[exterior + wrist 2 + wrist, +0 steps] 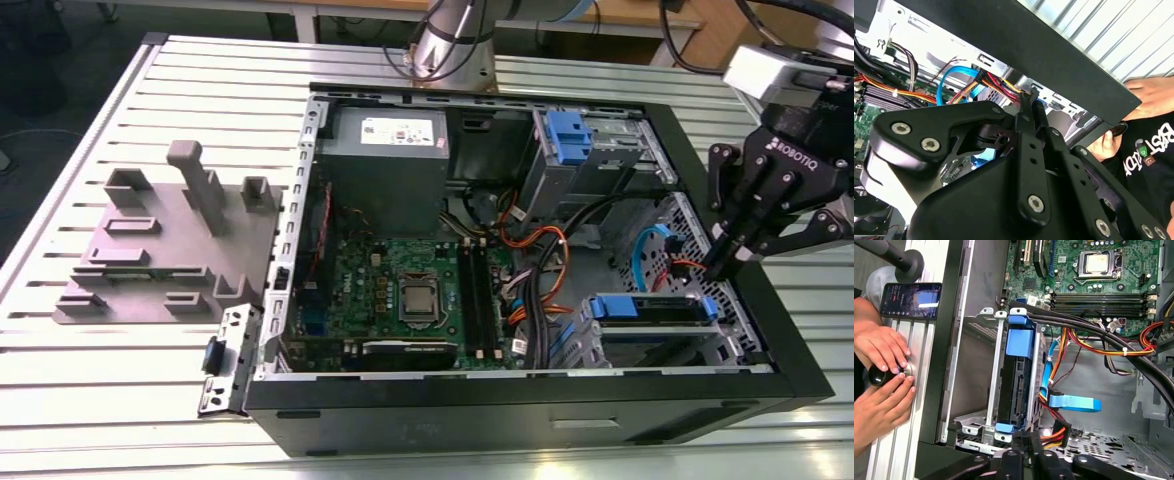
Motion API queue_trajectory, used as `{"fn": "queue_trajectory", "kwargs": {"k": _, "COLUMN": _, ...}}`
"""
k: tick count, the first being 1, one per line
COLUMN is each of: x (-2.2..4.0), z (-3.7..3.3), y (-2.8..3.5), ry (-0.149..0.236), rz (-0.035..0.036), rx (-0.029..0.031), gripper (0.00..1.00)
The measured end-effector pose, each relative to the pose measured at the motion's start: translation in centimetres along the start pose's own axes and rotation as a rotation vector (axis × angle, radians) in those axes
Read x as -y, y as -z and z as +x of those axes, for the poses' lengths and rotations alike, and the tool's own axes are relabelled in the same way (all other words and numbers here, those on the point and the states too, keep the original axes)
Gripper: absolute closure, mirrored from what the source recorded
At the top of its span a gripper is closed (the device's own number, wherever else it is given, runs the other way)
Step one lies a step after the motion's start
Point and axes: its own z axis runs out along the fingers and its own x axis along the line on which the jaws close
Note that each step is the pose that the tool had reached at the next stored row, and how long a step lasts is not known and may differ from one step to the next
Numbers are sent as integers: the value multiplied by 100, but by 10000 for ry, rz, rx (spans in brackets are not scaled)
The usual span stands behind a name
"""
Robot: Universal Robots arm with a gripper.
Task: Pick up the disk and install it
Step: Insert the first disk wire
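Status: the disk [1016,385] is seated in the metal drive cage [999,365] inside the open computer case [534,410], at the exterior view's right, with its blue rails inside the cage frame. Pick-up and insertion are judged complete. Whether the disk is fully latched or cabled cannot be confirmed. A blue data cable [1074,402] lies just beside it.

The gripper [730,268] hangs over the case wall near the cage. Its fingers [1026,130] appear nearly closed, with a small gap between them.
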Motion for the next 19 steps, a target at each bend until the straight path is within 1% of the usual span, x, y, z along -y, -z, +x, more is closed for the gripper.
{"fn": "queue_trajectory", "kwargs": {"k": 9, "x": 0, "z": -1, "y": -3, "ry": 1, "rz": 0, "rx": 4, "gripper": 84}}
{"fn": "queue_trajectory", "kwargs": {"k": 10, "x": -3, "z": 1, "y": 3, "ry": 1, "rz": 0, "rx": 7, "gripper": 84}}
{"fn": "queue_trajectory", "kwargs": {"k": 13, "x": -31, "z": 12, "y": 47, "ry": 0, "rz": 0, "rx": 2, "gripper": 84}}
{"fn": "queue_trajectory", "kwargs": {"k": 16, "x": -54, "z": 12, "y": 53, "ry": 0, "rz": 2, "rx": 6, "gripper": 84}}
{"fn": "queue_trajectory", "kwargs": {"k": 17, "x": -64, "z": 12, "y": 53, "ry": -3, "rz": 10, "rx": 1, "gripper": 84}}
{"fn": "queue_trajectory", "kwargs": {"k": 19, "x": -94, "z": 10, "y": 47, "ry": -22, "rz": 78, "rx": -2, "gripper": 84}}
